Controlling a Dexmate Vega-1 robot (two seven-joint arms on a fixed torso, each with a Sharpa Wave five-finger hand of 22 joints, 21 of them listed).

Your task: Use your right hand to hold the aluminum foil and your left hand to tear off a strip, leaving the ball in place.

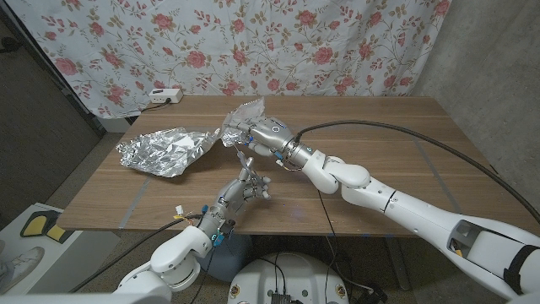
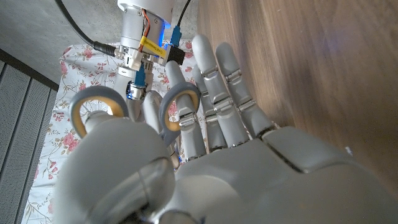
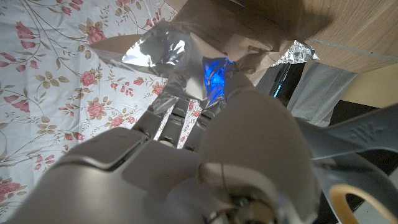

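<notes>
We see our right hand [image 1: 257, 135] grasping a foil strip [image 1: 245, 114]; our left hand [image 1: 246, 187] hovers, holding a pair of scissors.

My right arm reaches in from the near right corner across the worktop [image 1: 405, 118], and its hand [image 1: 257, 133] grips a piece of foil [image 1: 243, 114]. My left hand [image 1: 245, 190] is raised near the front edge, fingers [image 2: 214, 81] straight and holding a pair of scissors.

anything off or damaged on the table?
The foil lies crumpled toward the table's left side, one end lifted in the right hand. That fits the tearing task. The left hand holds a pair of scissors.
</notes>
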